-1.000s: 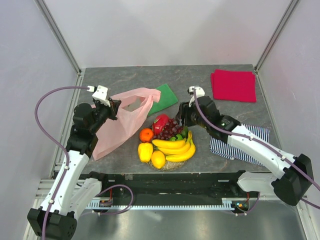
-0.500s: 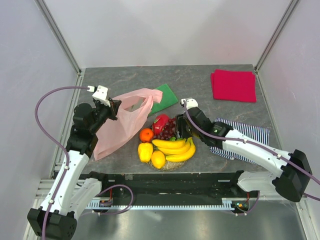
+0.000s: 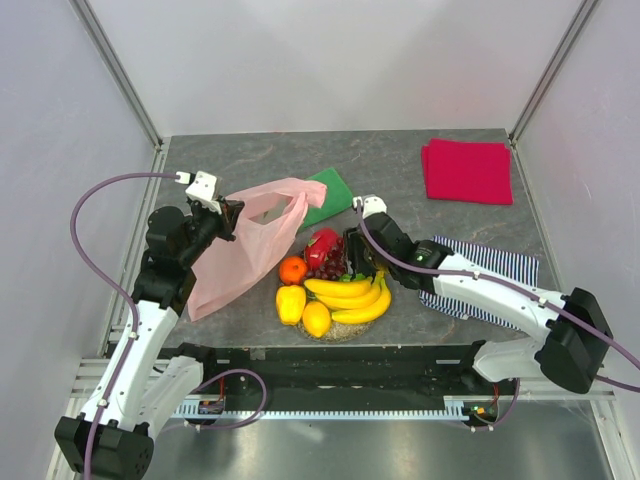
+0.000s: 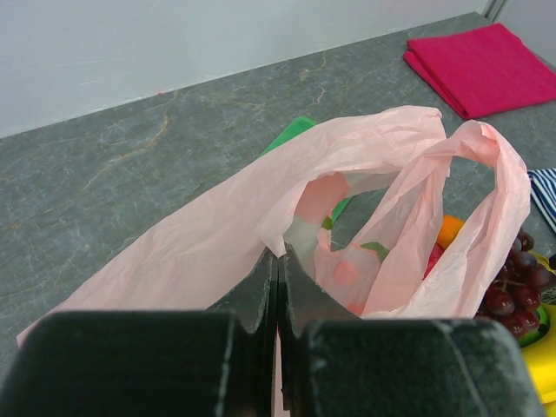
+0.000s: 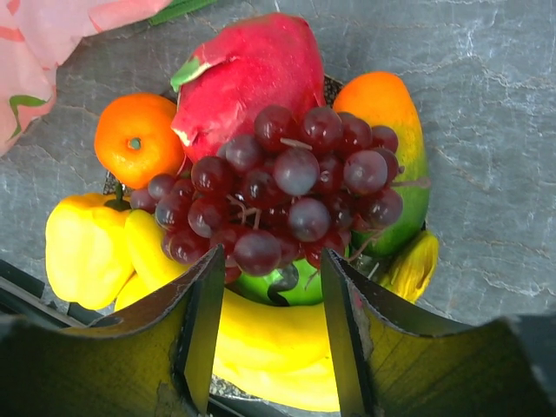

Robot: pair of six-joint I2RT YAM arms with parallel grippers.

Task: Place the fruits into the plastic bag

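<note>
Nothing looked bagged yet: all fruits [image 3: 335, 285] sat piled on plate [image 3: 341, 328], L gripper [image 4: 278, 287] pinched tight on plastic bag [image 3: 245, 240] just left of plate, R gripper [image 5: 273, 261] spread wide over grapes [image 5: 287, 187], gripping nothing.

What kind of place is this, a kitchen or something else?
Probably a robot practice booth, not a kitchen. Plain white walls box in a grey table, a left arm and a right arm are bolted at its near edge, and the fruits look like plastic toys.
</note>
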